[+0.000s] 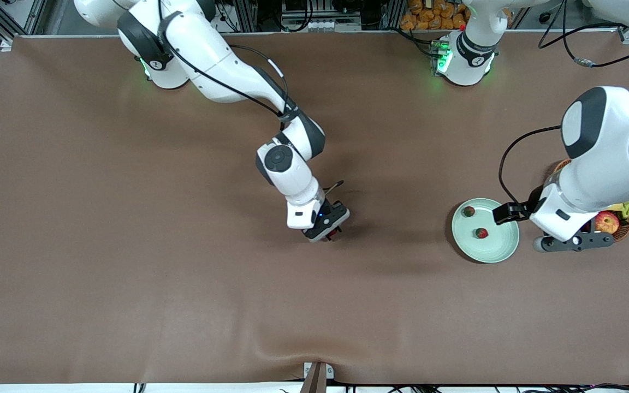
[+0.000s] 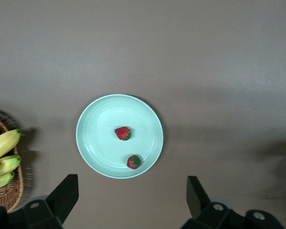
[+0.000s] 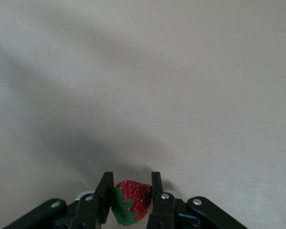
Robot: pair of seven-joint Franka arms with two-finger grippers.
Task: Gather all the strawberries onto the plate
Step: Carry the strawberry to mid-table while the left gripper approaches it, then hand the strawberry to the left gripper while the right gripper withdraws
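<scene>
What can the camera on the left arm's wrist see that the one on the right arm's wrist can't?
Only the left wrist view shows the plate with two strawberries on it, the basket with bananas beside it, and the left end effector open above them.

Only the right wrist view shows the third strawberry, clamped between the fingers of the right end effector, over bare table.

Both share only the brown table; no object appears in both.

Three strawberries [image 2: 123,133] [image 2: 133,161] [image 3: 131,201], one plate [image 1: 503,248], one wicker basket [image 2: 9,193], one apple [image 1: 607,221], one banana bunch [image 2: 2,157]
</scene>
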